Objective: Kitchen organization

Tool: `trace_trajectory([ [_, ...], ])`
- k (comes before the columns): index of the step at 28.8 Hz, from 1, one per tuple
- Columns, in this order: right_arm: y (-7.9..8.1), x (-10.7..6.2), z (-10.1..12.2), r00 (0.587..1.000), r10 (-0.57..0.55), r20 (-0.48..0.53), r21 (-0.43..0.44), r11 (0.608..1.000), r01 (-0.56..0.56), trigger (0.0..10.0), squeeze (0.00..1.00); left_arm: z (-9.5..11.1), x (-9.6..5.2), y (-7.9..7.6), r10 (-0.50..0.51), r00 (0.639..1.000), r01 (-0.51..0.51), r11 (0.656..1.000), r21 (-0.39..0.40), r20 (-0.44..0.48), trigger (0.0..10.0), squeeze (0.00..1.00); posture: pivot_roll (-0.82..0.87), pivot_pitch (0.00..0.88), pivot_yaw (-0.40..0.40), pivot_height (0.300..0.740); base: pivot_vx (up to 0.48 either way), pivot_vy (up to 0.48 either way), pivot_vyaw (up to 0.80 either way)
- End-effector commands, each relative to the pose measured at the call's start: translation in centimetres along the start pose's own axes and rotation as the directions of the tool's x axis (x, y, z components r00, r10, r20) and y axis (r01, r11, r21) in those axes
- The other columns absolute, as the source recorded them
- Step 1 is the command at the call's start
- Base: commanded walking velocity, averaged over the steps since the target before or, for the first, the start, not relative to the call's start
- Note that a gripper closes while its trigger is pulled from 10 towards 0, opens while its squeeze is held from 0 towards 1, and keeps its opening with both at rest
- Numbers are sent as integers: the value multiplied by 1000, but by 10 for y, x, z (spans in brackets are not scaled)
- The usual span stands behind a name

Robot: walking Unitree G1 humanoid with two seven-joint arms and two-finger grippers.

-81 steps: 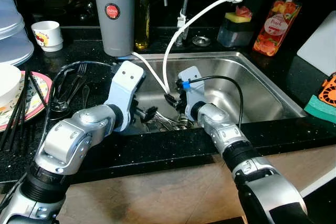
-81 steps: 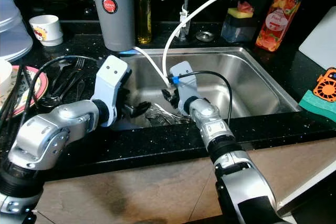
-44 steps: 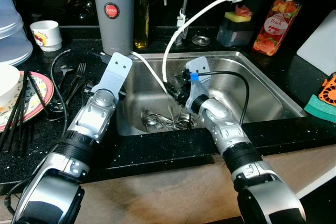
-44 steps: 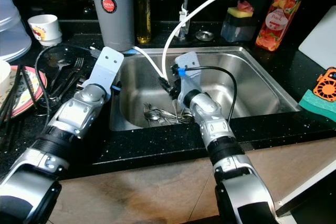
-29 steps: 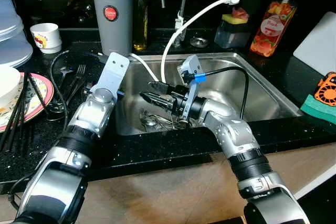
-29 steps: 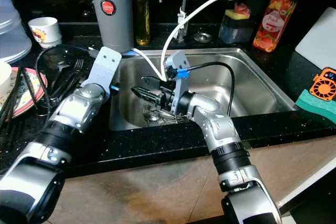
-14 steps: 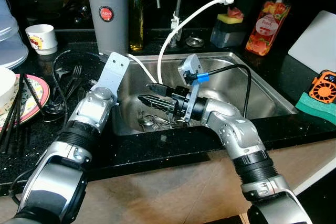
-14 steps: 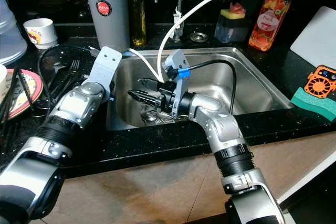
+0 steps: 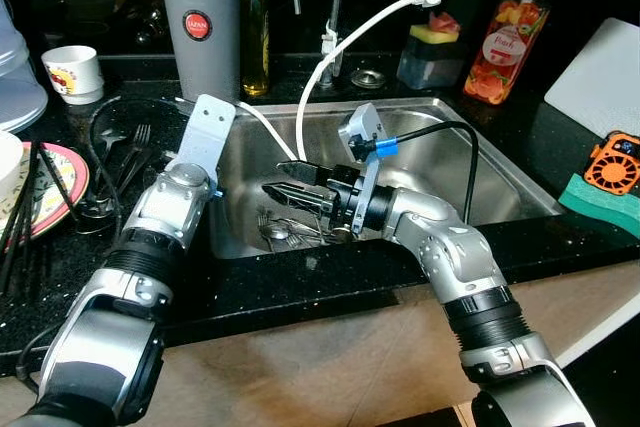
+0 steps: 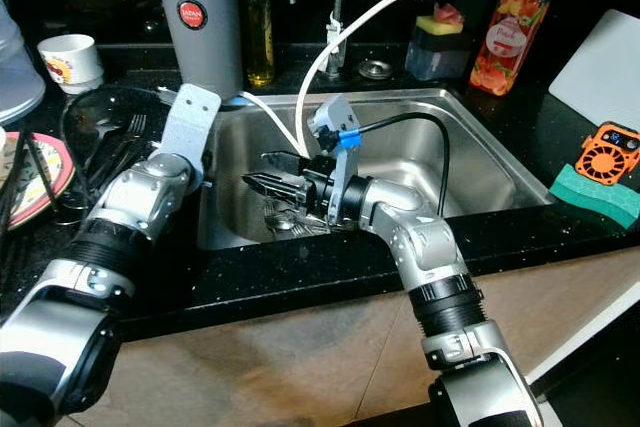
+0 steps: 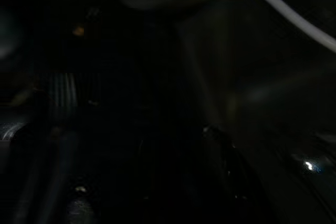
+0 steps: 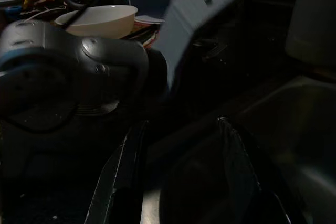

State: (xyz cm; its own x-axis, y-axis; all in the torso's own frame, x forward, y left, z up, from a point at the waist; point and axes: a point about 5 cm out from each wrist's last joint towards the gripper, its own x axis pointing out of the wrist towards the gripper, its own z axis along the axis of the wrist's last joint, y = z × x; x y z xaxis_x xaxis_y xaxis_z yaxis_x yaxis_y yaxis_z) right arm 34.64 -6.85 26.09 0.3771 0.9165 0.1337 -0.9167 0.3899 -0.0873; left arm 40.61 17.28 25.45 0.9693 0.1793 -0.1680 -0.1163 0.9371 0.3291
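Note:
Several forks and spoons (image 9: 283, 231) lie in a heap on the bottom of the steel sink (image 9: 500, 182). My right gripper (image 9: 276, 179) hangs just above that heap, pointing toward the sink's left wall. It is open, and the right wrist view shows its two black fingers (image 12: 122, 174) spread with nothing between them. My left arm (image 9: 175, 202) reaches over the counter at the sink's left rim. Its white wrist mount (image 9: 205, 127) hides the gripper. The left wrist view is almost black apart from a faint white hose (image 11: 273, 3). More forks (image 9: 135, 147) lie on the counter just beyond that wrist.
A grey water canister (image 9: 198, 22), an oil bottle (image 9: 254, 27) and the tap with its white hose (image 9: 340, 52) stand behind the sink. A plate with chopsticks (image 9: 50, 182) and a cup (image 9: 68, 67) are at left. A soap bottle (image 9: 497, 42), green sponge (image 9: 600, 209) and white board (image 9: 600, 77) are at right.
My left arm pulled out of the sink onto the left counter. My right gripper swung up from the cutlery to point left, fingers apart. Little has moved in the last half second.

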Motion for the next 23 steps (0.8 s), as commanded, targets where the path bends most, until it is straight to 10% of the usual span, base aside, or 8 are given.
trace_trajectory([
  [1,1,-1,5,1000,4,10,-2,1000,-4,10000,0,11,-3,5,31,998,-30,999,-20,56,0,0,-31,106,-46,740,0,0,0],
  [14,2,1,11,999,2,40,-3,1000,-2,10000,0,76,-40,-4,-77,918,98,995,-33,389,0,0,-27,112,-45,740,0,0,0],
  [19,-4,0,15,991,-103,81,2,995,104,10000,0,70,-50,-10,-184,902,178,983,52,391,0,0,-23,113,-42,740,0,0,0],
  [23,-23,-4,16,924,-361,123,69,932,355,10000,0,67,-65,-8,-253,812,357,928,-104,525,0,0,-19,115,-41,740,0,0,0],
])
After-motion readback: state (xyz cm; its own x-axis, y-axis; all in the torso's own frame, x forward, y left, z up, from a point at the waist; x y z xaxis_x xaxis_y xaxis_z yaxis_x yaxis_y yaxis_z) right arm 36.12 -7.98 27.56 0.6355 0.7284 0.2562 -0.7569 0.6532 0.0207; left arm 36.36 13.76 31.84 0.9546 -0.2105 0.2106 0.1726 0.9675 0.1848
